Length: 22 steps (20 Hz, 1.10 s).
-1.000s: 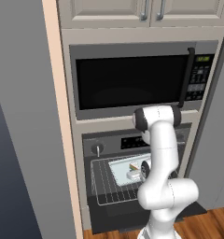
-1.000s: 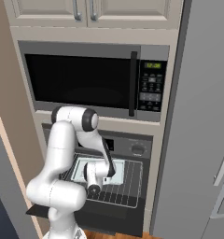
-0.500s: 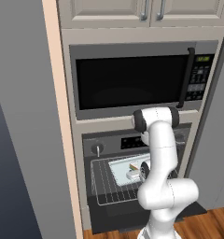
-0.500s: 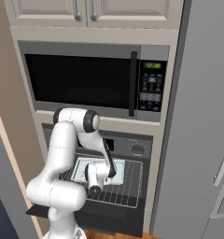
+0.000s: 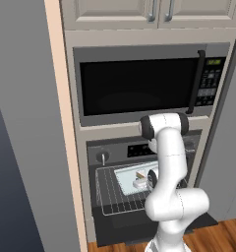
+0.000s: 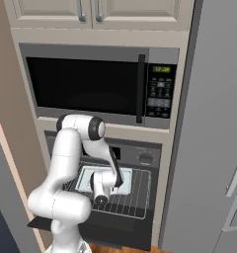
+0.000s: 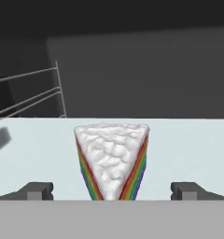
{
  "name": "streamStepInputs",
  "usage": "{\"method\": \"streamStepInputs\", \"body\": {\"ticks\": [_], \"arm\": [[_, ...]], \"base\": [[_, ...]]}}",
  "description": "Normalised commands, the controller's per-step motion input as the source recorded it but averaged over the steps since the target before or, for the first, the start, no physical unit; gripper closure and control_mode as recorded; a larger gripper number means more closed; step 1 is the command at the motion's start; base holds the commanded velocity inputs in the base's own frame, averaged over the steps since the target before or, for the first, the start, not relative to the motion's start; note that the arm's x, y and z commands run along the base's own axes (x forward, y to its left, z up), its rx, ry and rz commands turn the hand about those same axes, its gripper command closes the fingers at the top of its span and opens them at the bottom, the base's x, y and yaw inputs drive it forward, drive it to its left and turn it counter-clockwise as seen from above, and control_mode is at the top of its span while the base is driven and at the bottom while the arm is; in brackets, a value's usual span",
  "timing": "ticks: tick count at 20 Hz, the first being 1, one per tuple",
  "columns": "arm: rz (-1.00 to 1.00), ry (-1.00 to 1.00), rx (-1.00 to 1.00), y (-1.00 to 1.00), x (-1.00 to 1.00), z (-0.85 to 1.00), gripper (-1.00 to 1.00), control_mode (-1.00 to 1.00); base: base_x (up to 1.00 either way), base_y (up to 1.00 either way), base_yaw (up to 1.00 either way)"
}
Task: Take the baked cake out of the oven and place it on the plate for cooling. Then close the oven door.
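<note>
Hand (image 7: 112,191) wide open astride cake (image 7: 112,158); cake tip cut off, arm (image 5: 169,167) hides oven (image 5: 110,184) interior.

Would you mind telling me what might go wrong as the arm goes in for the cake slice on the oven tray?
1. The open gripper straddles the narrow tip of the cake slice; closing there could crush the soft frosting or let it slip.
2. The tray sits on the wire rack; a low approach may push it deeper into the oven.
3. The oven door hangs open, close beside the arm.

The cake (image 7: 112,156) lies on a tray (image 7: 188,149) on the oven (image 5: 139,192) rack, below the microwave (image 5: 139,81).
</note>
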Motion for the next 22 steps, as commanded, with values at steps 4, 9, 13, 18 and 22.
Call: {"method": "streamStepInputs", "body": {"ticks": [4, 9, 13, 18, 22], "arm": [[0.00, 0.00, 0.00, 0.00, 0.12, 0.00, -1.00, -1.00], [0.00, 0.00, 0.00, 0.00, 0.06, 0.00, 1.00, -1.00], [0.00, 0.00, 0.00, 0.00, 0.00, 0.00, 1.00, -1.00], [0.00, 0.00, 0.00, 0.00, 0.00, 0.00, 1.00, -1.00], [0.00, 0.00, 0.00, -0.01, -0.11, 0.02, 1.00, -1.00]], "base": [[0.00, 0.00, 0.00], [0.00, 0.00, 0.00], [0.00, 0.00, 0.00], [0.00, 0.00, 0.00], [0.00, 0.00, 0.00]]}}
